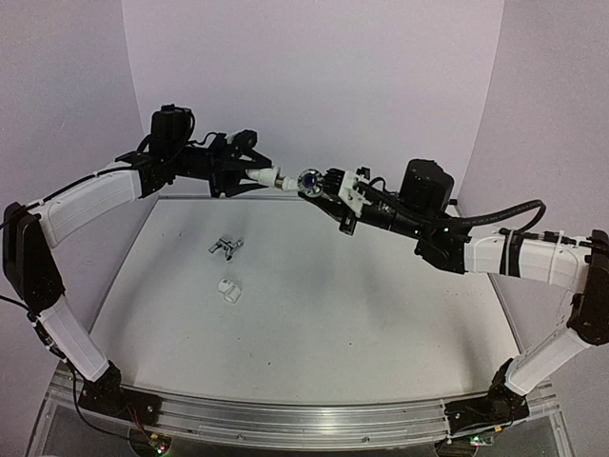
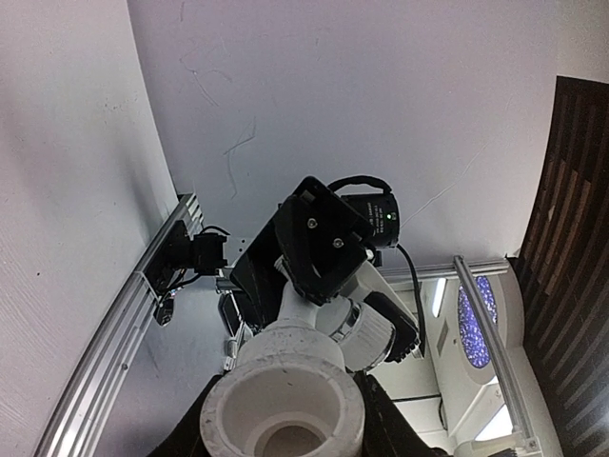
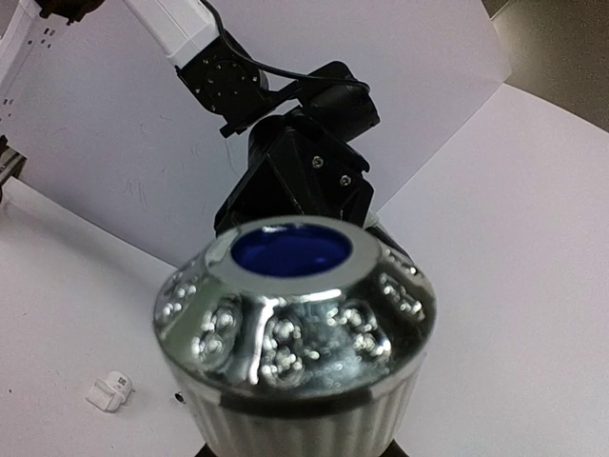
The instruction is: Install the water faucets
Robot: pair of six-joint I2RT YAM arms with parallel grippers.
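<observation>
My left gripper (image 1: pixel 247 174) is shut on a short white pipe-like fitting (image 1: pixel 265 176) and holds it in the air over the far side of the table. In the left wrist view its round collar and open mouth (image 2: pixel 284 400) fill the bottom. My right gripper (image 1: pixel 326 184) is shut on a chrome knob with a blue cap (image 1: pixel 309 179), which fills the right wrist view (image 3: pixel 295 314). The fitting's tip meets the side of the white body that carries the knob. A silver-grey pronged piece (image 1: pixel 226 246) and a small white part (image 1: pixel 228 289) lie on the table (image 1: pixel 381 314).
The small white part also shows at the lower left of the right wrist view (image 3: pixel 109 390). Flat white panels rise behind the table. An aluminium rail (image 1: pixel 285 419) runs along the near edge between the arm bases.
</observation>
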